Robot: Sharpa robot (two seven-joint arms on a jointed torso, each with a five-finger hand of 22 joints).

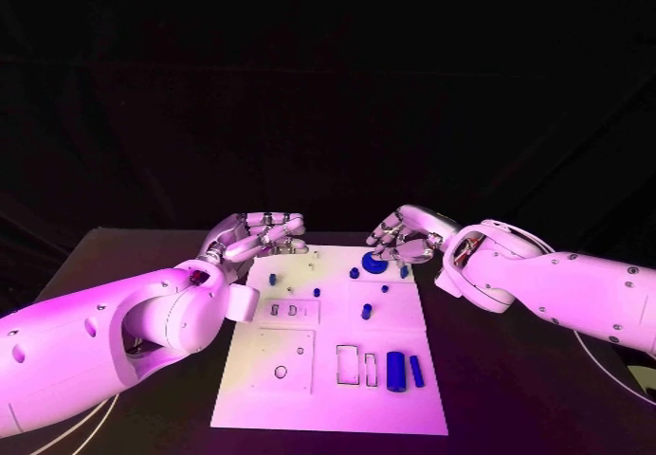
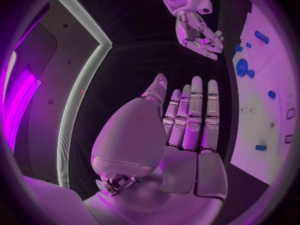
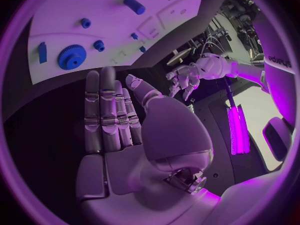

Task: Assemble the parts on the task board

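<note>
So both hands are up at the far end of the white task board (image 1: 328,398), one on each side, and neither is holding anything. The left hand (image 1: 256,236) sits just off the board's far left corner; in its own wrist view the fingers (image 2: 195,116) are laid out straight and side by side over the black table (image 1: 506,379), palm bare. The right hand (image 1: 406,237) hovers near the far right corner, close to the blue gear (image 1: 373,257), and its wrist view shows the same thing: fingers (image 3: 106,110) straight, nothing in the palm. I can't tell from the head view whether it's actually touching the gear.

Parts are scattered on the board. The gear (image 3: 71,56) is at the far end with a couple of small blue pegs (image 1: 355,273) next to it. A blue cylinder (image 1: 395,371) and a thinner blue bar (image 1: 415,371) lie side by side at the near right, right beside some rectangular slots (image 1: 358,365). Another small blue piece (image 1: 367,310) sits around the middle.
</note>
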